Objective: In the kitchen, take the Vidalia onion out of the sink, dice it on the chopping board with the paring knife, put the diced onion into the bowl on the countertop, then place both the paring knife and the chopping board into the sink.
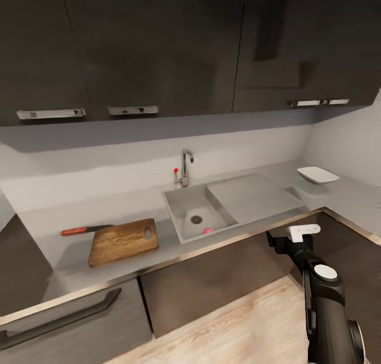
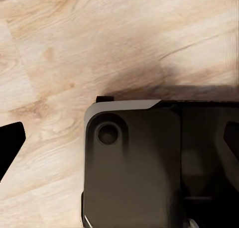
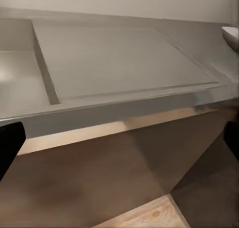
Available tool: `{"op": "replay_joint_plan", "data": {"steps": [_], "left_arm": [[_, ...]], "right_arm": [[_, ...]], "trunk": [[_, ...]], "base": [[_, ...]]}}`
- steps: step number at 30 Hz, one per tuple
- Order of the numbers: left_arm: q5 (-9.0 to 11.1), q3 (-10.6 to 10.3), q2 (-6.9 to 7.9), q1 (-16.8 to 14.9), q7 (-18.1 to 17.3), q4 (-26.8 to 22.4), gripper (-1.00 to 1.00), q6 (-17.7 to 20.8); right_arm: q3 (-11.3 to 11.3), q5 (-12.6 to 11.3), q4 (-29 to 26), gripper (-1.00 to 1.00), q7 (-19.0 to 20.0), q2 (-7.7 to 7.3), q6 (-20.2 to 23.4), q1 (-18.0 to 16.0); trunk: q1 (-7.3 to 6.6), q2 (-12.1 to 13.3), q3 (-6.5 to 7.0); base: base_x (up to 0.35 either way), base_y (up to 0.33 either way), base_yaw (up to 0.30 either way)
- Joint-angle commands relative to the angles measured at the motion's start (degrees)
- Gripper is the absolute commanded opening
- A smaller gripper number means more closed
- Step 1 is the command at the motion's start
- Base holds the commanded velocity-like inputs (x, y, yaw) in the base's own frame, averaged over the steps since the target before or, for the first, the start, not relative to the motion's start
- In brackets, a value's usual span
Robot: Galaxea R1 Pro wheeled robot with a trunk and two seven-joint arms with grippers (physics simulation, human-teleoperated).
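At lower left of the head view the paring knife [image 1: 84,229] lay beside the chopping board [image 1: 123,241]. At centre, the pinkish onion [image 1: 208,230] sat in the sink [image 1: 181,200]. At lower right the right gripper [image 1: 295,236] hung in front of the counter, above countertop [image 1: 254,200] height; its jaw opening couldn't be told. It needed moving left and forward over the sink before descending onto the onion.

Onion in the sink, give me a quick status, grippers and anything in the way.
Right gripper in front of the counter, above edge height, nothing in it. Onion in the sink by the drain. Nothing seen blocking it.
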Motion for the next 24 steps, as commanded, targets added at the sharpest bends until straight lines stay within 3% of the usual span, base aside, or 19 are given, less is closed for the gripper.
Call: {"op": "replay_joint_plan", "data": {"steps": [1,13,24], "left_arm": [[0.1,0.0,-0.01,0.0,0.0,-0.1,1.00,-0.1],[0.1,0.0,-0.01,0.0,0.0,-0.1,1.00,0.0],[0.1,0.0,-0.01,0.0,0.0,-0.4,1.00,0.0]], "right_arm": [[-0.1,0.6,-0.1,1.00,0.6,0.06,0.1,-0.1],[-0.1,0.6,-0.1,1.00,0.6,0.06,0.0,-0.1],[-0.2,0.6,-0.1,1.00,0.6,0.06,0.0,-0.1]], "trunk": [[0.06,-0.1,-0.11],[0.06,-0.1,-0.11],[0.06,-0.1,-0.11]], "base": [[0.256,-0.204,-0.201],[0.250,-0.197,-0.205],[0.035,-0.027,-0.206]]}}
